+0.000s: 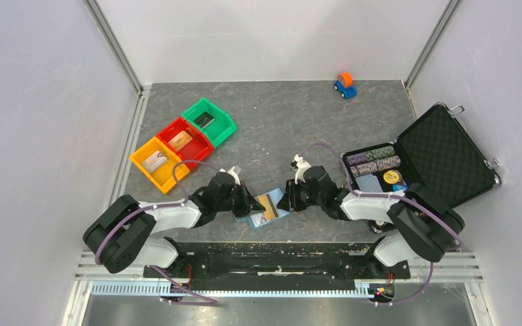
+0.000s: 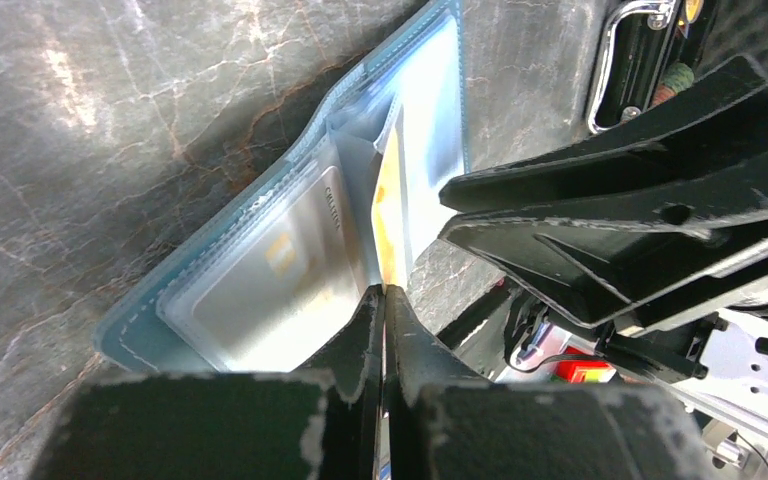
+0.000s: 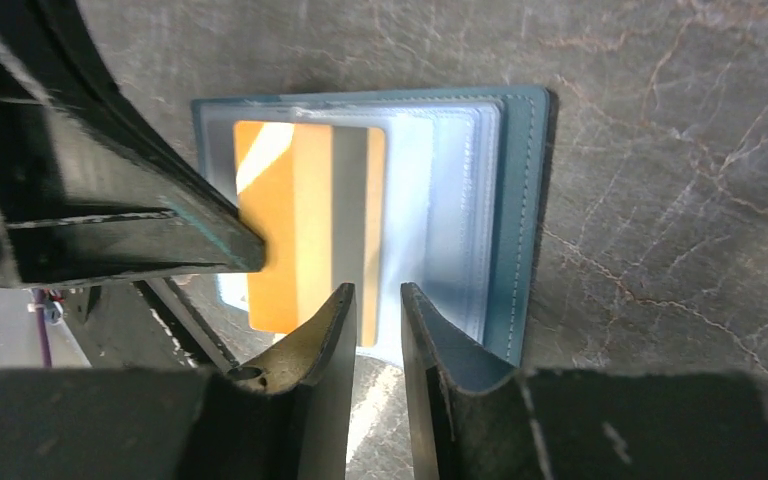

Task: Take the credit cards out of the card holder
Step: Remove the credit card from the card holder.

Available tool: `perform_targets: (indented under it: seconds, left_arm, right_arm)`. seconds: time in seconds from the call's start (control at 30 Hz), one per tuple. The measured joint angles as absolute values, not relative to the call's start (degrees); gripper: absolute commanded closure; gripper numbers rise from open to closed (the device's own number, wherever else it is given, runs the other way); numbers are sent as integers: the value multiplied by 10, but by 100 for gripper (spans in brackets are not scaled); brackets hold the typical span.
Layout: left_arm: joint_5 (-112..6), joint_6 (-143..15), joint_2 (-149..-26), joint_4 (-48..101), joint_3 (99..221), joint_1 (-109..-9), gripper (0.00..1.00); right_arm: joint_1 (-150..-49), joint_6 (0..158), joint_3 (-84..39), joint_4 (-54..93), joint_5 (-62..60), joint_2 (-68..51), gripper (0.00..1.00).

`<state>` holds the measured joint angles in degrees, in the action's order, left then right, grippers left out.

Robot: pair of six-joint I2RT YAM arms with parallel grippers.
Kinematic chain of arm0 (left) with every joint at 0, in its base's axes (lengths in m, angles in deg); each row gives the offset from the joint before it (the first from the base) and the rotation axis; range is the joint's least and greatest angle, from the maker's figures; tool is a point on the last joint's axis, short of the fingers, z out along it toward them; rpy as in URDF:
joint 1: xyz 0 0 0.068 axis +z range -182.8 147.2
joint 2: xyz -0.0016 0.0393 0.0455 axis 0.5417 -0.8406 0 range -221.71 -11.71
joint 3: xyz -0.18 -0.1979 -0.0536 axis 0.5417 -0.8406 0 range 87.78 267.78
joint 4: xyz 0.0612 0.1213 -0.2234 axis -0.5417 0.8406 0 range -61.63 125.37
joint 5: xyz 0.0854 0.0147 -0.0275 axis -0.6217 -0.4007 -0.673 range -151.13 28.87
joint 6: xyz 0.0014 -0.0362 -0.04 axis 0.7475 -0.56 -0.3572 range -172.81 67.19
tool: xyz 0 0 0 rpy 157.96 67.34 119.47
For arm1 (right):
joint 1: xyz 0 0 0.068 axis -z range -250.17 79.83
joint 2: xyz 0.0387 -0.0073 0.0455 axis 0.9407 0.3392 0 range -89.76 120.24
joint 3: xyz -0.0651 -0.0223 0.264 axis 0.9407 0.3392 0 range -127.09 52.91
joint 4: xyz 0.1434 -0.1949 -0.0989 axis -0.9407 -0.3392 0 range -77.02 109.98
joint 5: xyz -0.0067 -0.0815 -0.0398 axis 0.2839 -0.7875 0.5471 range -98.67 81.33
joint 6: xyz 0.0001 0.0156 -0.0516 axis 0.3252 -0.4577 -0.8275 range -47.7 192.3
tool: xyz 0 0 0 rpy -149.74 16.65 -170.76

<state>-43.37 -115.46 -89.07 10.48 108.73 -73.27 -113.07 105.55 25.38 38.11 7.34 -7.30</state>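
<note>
We clamp our left gripper (image 2: 384, 292) flat on the thin glossy orange card (image 3: 300, 220), sleeved in the open stitched slate-blue holder (image 3: 520, 200) on the marbled grey tabletop (image 3: 660, 150). Our right gripper (image 3: 375, 295) is narrowly parted at the holder's edge; we cannot tell whether it grips.

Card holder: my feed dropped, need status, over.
Left gripper shut on edge of gold card. Right gripper jaws slightly apart at edge of card holder, grip unclear. Holder lies open; nothing blocking.
</note>
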Motion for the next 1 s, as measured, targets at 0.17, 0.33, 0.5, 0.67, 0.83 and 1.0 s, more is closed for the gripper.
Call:
perform_targets:
  seconds: [0.17,0.33,0.5,0.67,0.83,1.0]
  left_arm:
    - [-447,-1156,-889,149,1100,-730,98]
    - [-463,-1155,-851,198,1104,-721,98]
    - [-475,-1155,-806,229,1101,-706,98]
    - [-477,-1155,-774,260,1099,-698,98]
    - [-496,-1132,-727,335,1106,-698,98]
    - [-523,-1089,-688,410,1138,-698,98]
  right_arm:
    - [-1131,1064,250,392,72,-37,78]
    - [-1131,1073,248,393,58,-33,78]
    - [-1131,1079,248,395,48,-33,78]
    - [-1131,1079,248,393,44,-35,78]
    - [-1131,1076,247,371,33,-49,75]
    - [-1130,1071,242,332,31,-75,69]
